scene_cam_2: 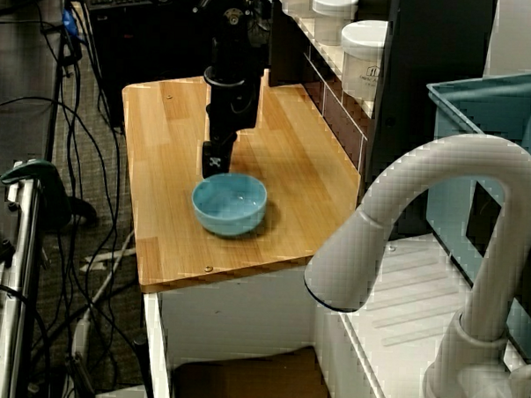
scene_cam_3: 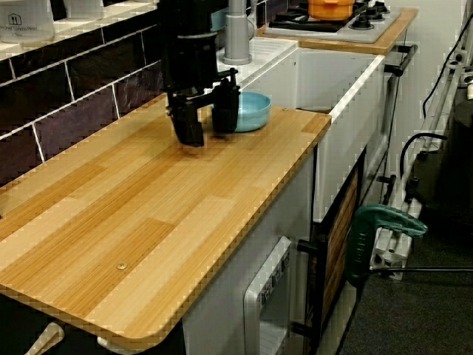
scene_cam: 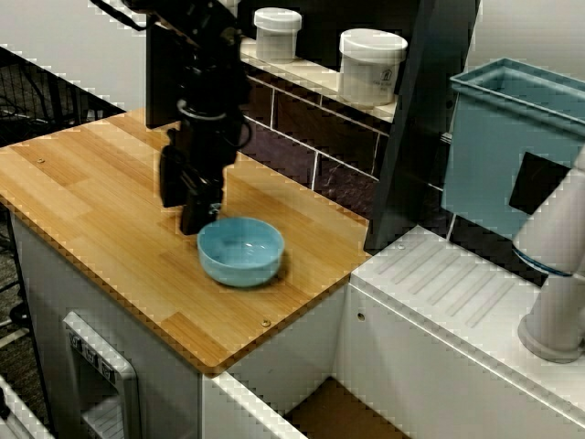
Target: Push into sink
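Observation:
A light blue bowl (scene_cam: pixel 240 250) sits on the wooden counter (scene_cam: pixel 91 192), close to the end that borders the sink (scene_cam: pixel 345 416). My black gripper (scene_cam: pixel 189 212) stands low on the counter just behind the bowl, on the side away from the sink. In the view along the counter the gripper (scene_cam_3: pixel 208 129) is open, its two fingers spread with nothing between them, and the bowl (scene_cam_3: pixel 253 111) shows just past the right finger (scene_cam_3: pixel 225 115). From the tap side, the fingertips (scene_cam_2: pixel 211 166) nearly touch the bowl (scene_cam_2: pixel 230 204); I cannot tell if they make contact. The sink (scene_cam_2: pixel 244 383) lies beside the counter's end.
White jars (scene_cam: pixel 370 66) stand on a ledge along the tiled back wall. Beyond the sink are a ribbed draining board (scene_cam: pixel 452 283), a white tap (scene_cam_2: pixel 441 207) and a tall teal bin (scene_cam: pixel 516 137). A stove with an orange pot (scene_cam_3: pixel 332 7) is farther on.

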